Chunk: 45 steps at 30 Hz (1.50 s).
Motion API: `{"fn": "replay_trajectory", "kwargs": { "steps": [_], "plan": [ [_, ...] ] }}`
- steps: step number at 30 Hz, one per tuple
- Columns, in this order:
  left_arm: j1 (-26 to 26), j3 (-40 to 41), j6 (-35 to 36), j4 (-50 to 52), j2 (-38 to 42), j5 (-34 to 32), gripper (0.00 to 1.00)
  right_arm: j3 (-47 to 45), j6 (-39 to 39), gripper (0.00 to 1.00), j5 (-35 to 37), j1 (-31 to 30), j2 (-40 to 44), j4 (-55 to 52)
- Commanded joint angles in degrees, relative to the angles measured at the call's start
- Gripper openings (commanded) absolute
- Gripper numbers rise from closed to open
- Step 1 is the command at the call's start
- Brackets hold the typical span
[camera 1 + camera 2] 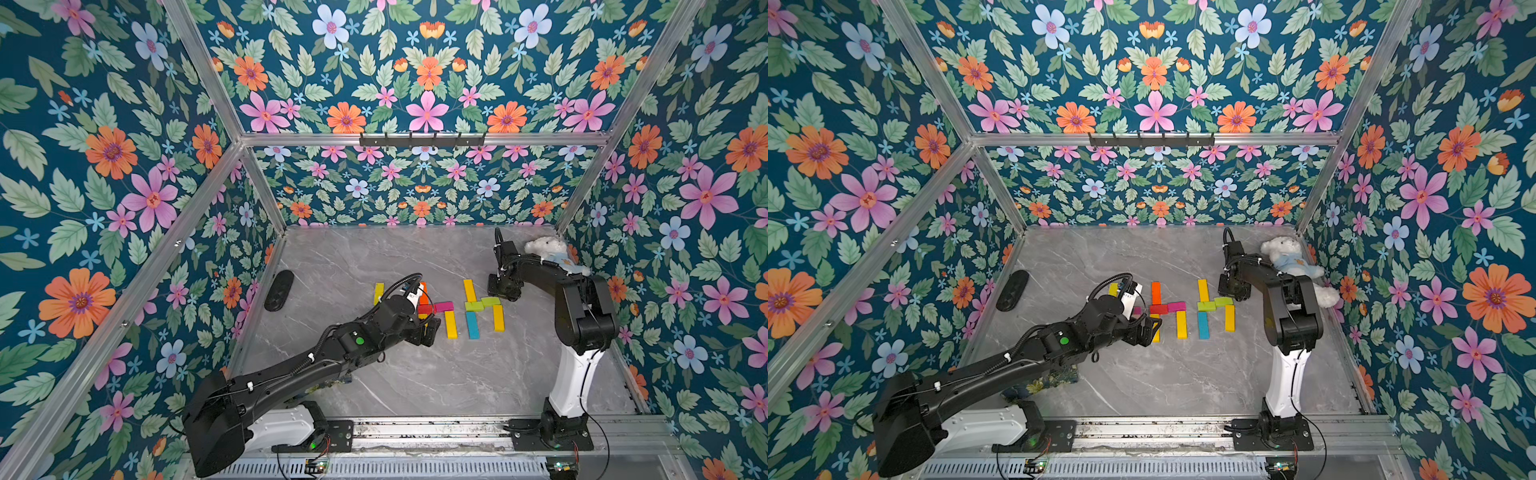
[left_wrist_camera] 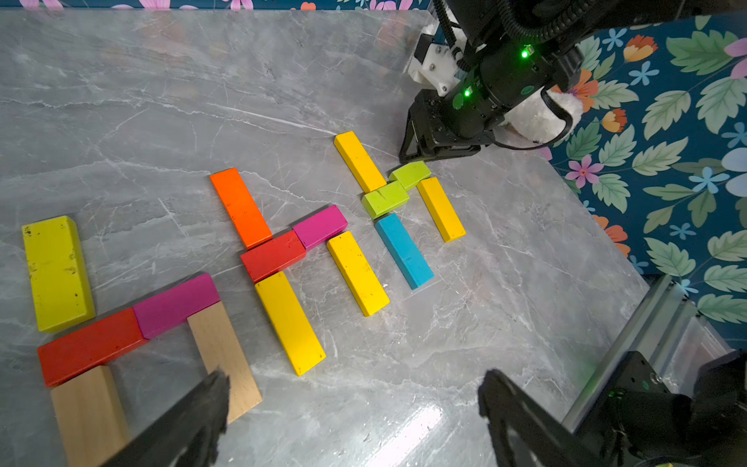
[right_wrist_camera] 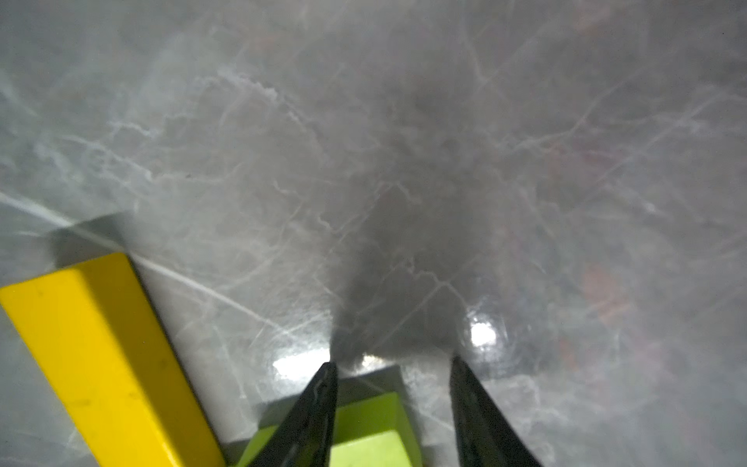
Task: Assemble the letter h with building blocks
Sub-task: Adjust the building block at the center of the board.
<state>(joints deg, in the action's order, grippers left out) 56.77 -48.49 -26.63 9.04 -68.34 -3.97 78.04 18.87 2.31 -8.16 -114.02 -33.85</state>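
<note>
My left fingers (image 1: 428, 330) stand wide apart and empty, hovering over the plain wood blocks (image 2: 224, 356) of the left-hand h. My right fingers (image 1: 502, 293) are half parted over the end of a lime green block (image 3: 372, 428), not clamped on it. The building blocks (image 2: 279, 254) lie flat on the grey surface (image 2: 485, 303) in three h shapes, side by side.

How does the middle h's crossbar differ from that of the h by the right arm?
Colour: the middle one is a red block and a pink block; the other is two lime green blocks. Alignment: red and pink sit nearly in line; the greens are staggered. The right gripper, open, is at the green pair, not the red-pink one. Both: two flat touching blocks.
</note>
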Motion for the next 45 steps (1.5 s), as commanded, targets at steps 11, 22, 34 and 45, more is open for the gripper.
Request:
{"fn": "replay_trajectory", "kwargs": {
  "steps": [11,22,34,45],
  "plan": [
    [-0.05,0.30,0.31,-1.51,0.22,1.16,0.99,2.15,-2.07,0.52,1.77,-0.43,-0.50,-3.86],
    [-0.02,0.41,0.18,-1.74,0.04,1.24,0.99,0.21,-2.83,0.50,1.72,-1.42,-0.16,-2.46],
    [-0.02,0.68,0.00,-1.94,0.40,1.33,0.99,0.90,-2.48,0.50,2.30,-1.50,0.74,-3.20],
    [-0.05,0.33,-0.43,-1.36,1.44,-0.14,0.99,-0.09,0.46,0.56,3.84,-1.97,10.14,-3.50]
  ]
}}
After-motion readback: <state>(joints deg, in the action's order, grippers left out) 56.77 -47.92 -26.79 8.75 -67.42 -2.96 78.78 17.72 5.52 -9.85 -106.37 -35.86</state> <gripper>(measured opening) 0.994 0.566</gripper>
